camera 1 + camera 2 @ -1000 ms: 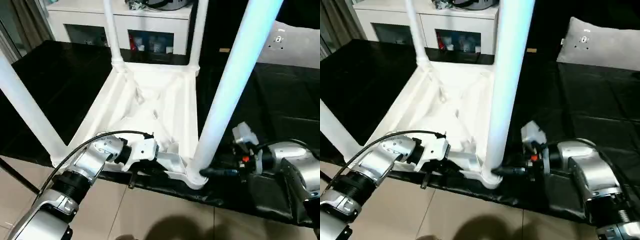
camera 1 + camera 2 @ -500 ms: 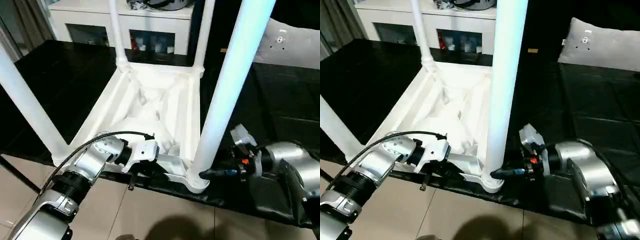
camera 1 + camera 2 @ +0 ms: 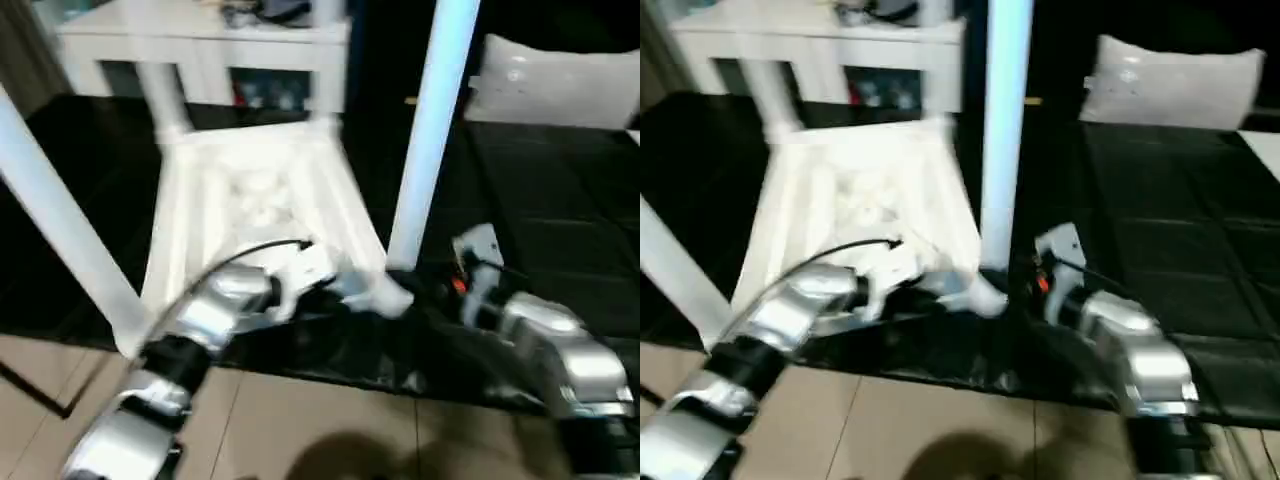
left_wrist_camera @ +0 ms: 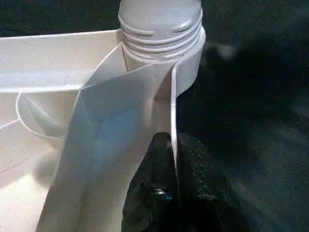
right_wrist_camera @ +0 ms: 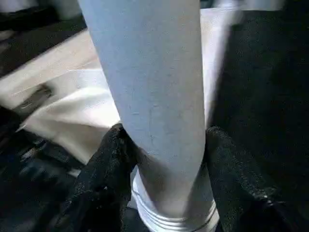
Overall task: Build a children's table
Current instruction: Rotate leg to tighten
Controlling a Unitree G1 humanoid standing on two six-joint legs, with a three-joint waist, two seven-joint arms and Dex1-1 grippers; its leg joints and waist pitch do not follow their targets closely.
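The children's table [image 3: 250, 190] lies upside down on a black mat, ribbed underside up, with its white legs standing in the corner sockets. My left gripper [image 3: 335, 285] is shut on the thin rim wall [image 4: 171, 121] beside the near right corner socket [image 4: 161, 34]. The near right leg [image 3: 425, 150] rises from that socket. In the right wrist view, my right gripper [image 5: 166, 164] is shut around this leg [image 5: 154, 87] just above its base, one black finger [image 5: 106, 164] pressed against each side.
A white cabinet [image 3: 200, 30] stands behind the table. A grey cushion [image 3: 550, 85] lies at the back right on the black mat [image 3: 560, 200]. Tiled floor [image 3: 300, 430] runs along the near edge. Another leg [image 3: 60, 230] stands at the near left corner.
The head camera has swung, so the whole scene sits differently in the picture. My right fingers have closed in on the base of the near right leg. The left grip is unchanged.
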